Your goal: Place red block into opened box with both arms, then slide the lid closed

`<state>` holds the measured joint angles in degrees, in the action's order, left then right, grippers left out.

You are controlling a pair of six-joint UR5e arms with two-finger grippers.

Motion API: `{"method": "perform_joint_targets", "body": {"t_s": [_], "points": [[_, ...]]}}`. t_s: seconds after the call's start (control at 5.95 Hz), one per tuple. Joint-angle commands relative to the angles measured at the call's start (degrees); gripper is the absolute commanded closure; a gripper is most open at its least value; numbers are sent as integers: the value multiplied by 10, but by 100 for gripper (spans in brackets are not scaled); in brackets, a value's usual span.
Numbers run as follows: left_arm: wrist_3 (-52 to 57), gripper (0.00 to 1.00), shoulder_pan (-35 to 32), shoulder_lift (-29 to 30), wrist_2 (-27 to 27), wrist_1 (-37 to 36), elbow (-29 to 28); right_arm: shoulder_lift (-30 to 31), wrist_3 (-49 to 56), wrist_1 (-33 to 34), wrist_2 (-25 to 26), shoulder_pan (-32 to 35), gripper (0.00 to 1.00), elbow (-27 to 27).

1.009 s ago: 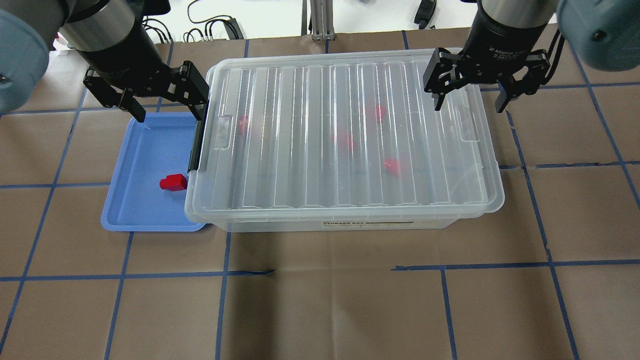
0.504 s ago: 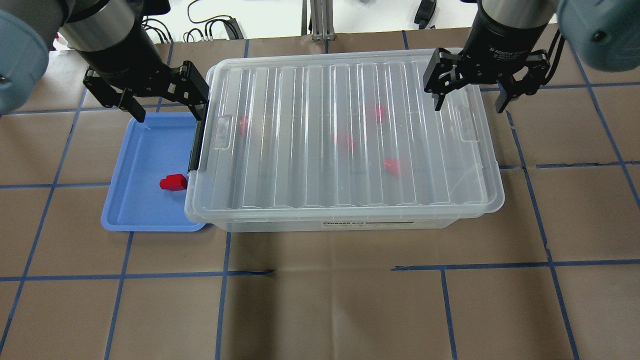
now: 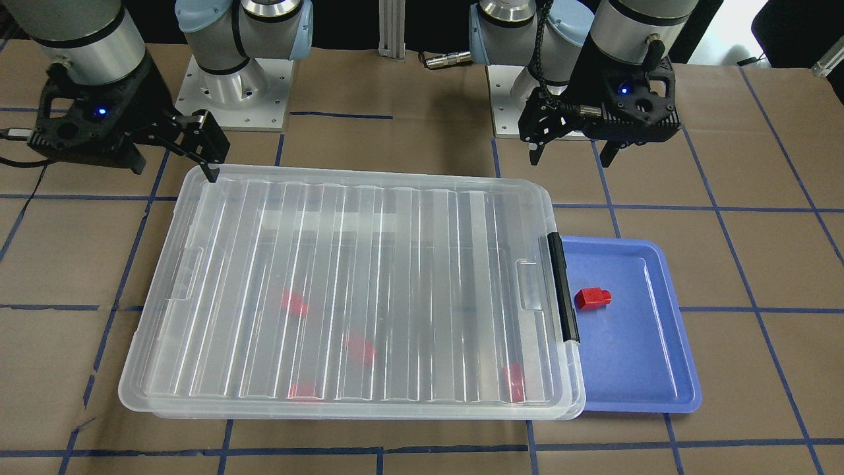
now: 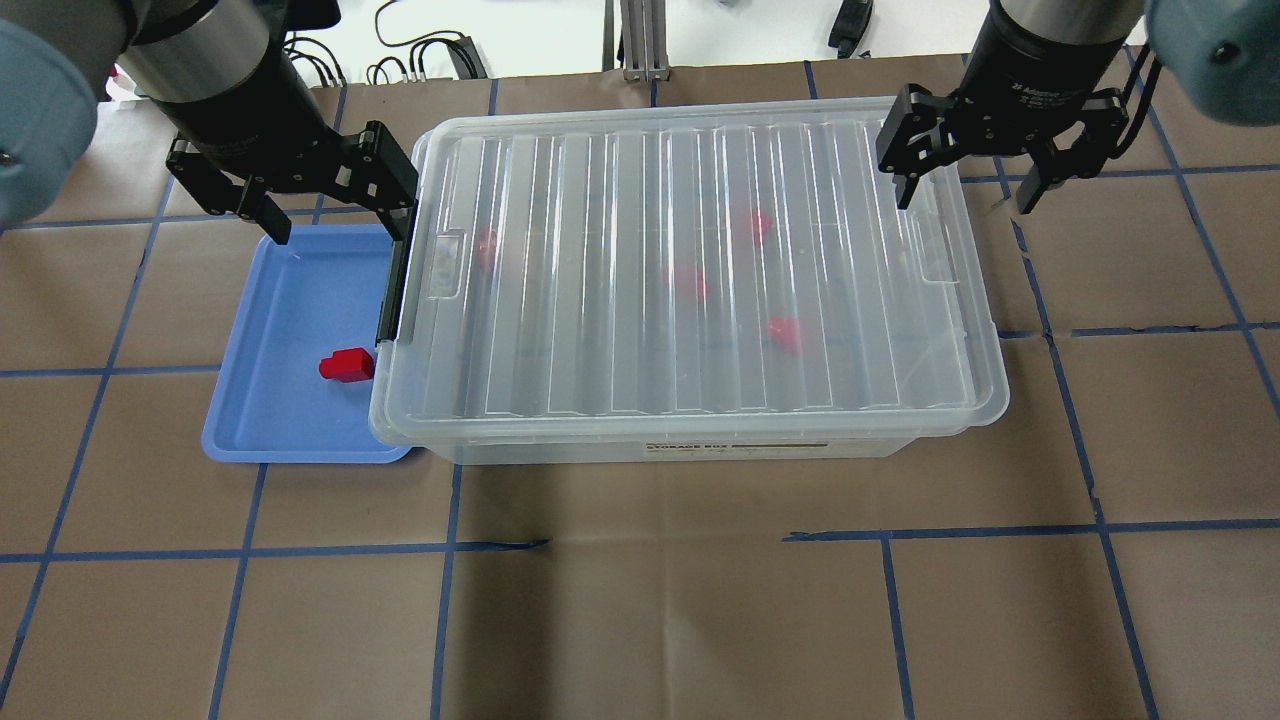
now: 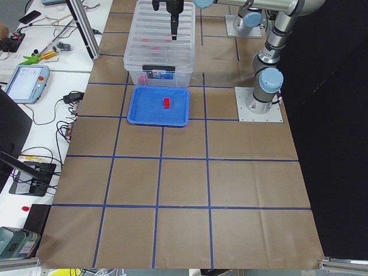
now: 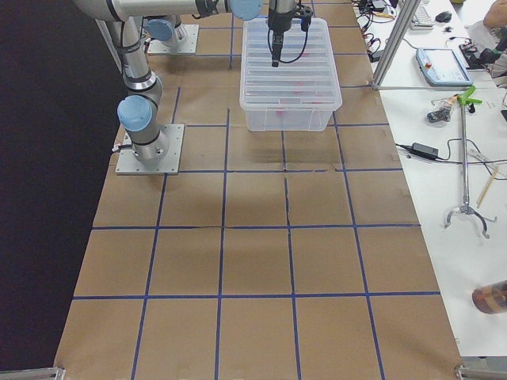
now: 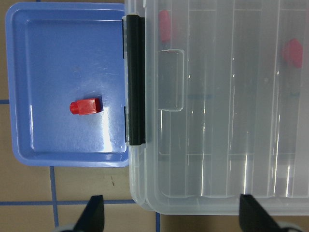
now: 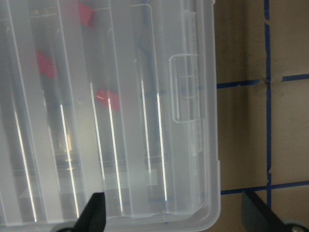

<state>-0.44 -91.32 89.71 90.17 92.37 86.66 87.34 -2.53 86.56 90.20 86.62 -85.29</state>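
Observation:
A small red block (image 4: 346, 365) (image 3: 592, 298) (image 7: 86, 106) lies on a blue tray (image 4: 290, 300) left of the box (image 4: 660, 448). The ribbed clear lid (image 4: 680, 270) (image 3: 356, 290) (image 8: 120, 121) covers the box. Several more red blocks show blurred through it. The black latch bar (image 7: 135, 79) sits on the box's short side by the tray. My left gripper (image 4: 340, 228) (image 3: 570, 159) hangs open and holds nothing. It straddles the tray's far edge at the box's far left corner. My right gripper (image 4: 965, 200) (image 3: 175, 171) is open and holds nothing over the lid's far right corner.
The table is brown paper with a blue tape grid. The arm bases (image 3: 231, 86) and an aluminium post (image 4: 640, 40) stand behind the box. Cables lie at the far edge. Benches with tablets and tools flank the table in the side views.
My right gripper has shifted a little to the right and away from the box's middle, still open. The left gripper, lid and blocks have not moved.

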Motion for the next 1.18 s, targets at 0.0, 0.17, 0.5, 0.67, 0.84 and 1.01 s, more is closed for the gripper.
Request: {"method": "perform_joint_targets", "body": {"t_s": [0.0,0.17,0.5,0.67,0.84,1.01], "points": [[0,2,0,-1,0,0,0,-13,74,1,0,-70,0,-7],[0,2,0,-1,0,-1,0,-29,73,23,1,-77,0,-21],[0,2,0,-1,0,0,0,-34,75,140,5,-78,0,-113],[0,2,0,-1,0,-1,0,-32,75,176,8,-78,0,-152],[0,2,0,-1,0,0,0,-33,75,184,9,-78,0,-160],[0,2,0,-1,0,-1,0,-34,75,184,9,-78,0,-161]]}}
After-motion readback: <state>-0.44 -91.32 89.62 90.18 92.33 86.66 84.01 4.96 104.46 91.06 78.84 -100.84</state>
